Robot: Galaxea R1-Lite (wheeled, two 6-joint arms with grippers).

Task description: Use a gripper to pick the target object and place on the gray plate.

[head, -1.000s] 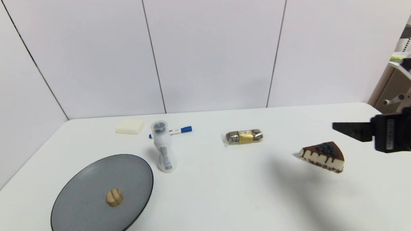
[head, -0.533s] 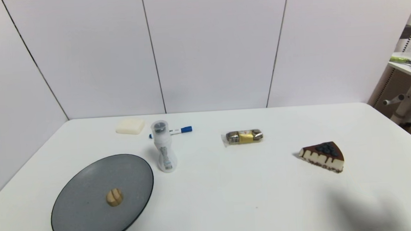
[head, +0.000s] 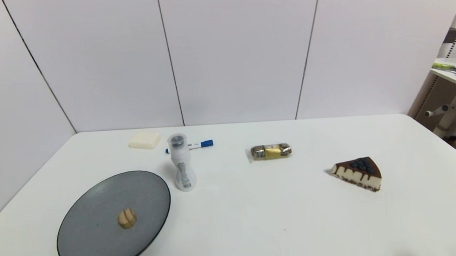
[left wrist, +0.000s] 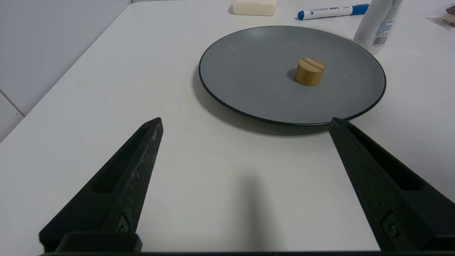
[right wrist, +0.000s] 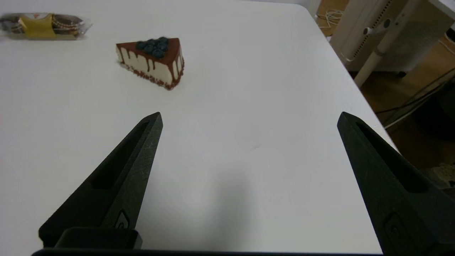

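My head camera looks forward and down from above the near edge of the white table [head: 257, 221], taking in most of its top back to the wall panels. My left wrist camera sits low over the table, looking out between my left gripper [left wrist: 245, 122] fingers at the gray plate [left wrist: 249, 71] close ahead; the head view shares that plate [head: 92, 231]. My right wrist camera, equally low, faces the cake slice [right wrist: 151, 60], also in the head view [head: 358, 173].
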